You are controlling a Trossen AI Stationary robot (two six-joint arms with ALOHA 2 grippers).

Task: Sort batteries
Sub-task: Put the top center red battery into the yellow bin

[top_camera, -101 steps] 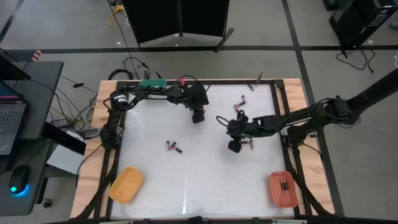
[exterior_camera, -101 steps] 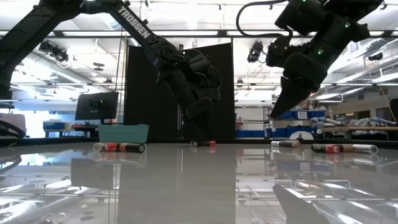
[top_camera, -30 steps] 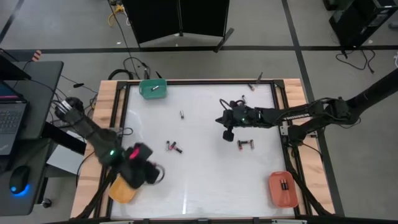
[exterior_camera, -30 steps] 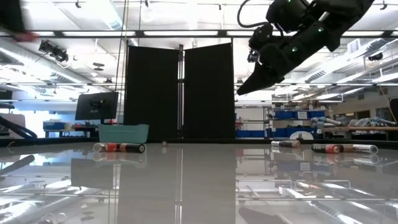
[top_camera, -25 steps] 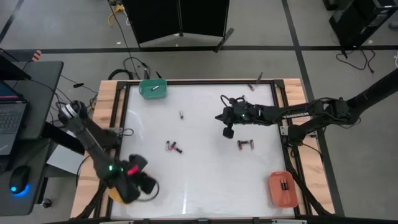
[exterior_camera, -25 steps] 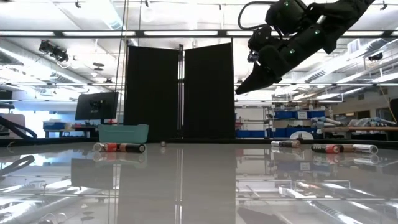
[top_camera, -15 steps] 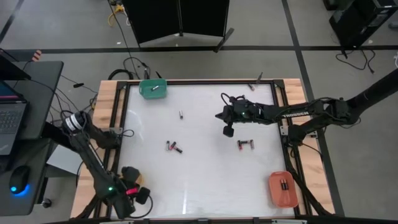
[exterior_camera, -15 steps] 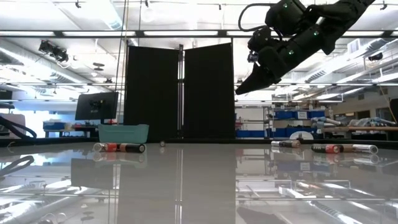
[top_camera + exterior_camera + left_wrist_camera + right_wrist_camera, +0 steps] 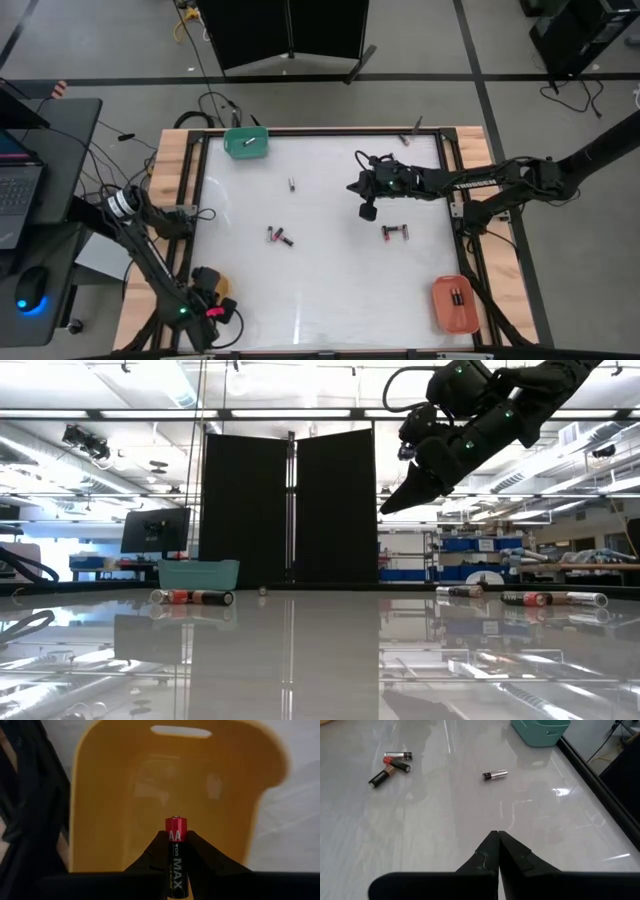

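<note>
**Left arm carries a battery to the yellow tray**

Over the last few seconds, the left arm has swung from the back of the table down to its near-left corner, while the right arm has barely shifted. Now the left gripper (image 9: pixel 213 300) hangs over the yellow tray (image 9: pixel 100 810), its fingers (image 9: pixel 152 857) clamped on an AA battery (image 9: pixel 176 847) whose red end points into the tray. The tray holds nothing else that shows in the left wrist view.

The right gripper (image 9: pixel 367 211) hovers above the table (image 9: pixel 330 280) right of centre, jaws pressed together and empty. In the low view it sits high over the surface (image 9: pixel 395 502).

Loose batteries lie scattered on the table: a small cluster (image 9: pixel 279 236) left of centre, a single one (image 9: pixel 291 184) farther back, another cluster (image 9: pixel 394 232) just below the right gripper, and one near the back right edge (image 9: pixel 404 139). The green tray (image 9: pixel 245 142) sits at the back-left corner with a battery inside. The orange tray (image 9: pixel 453 304) at the near-right corner holds two batteries (image 9: pixel 458 296).
</note>
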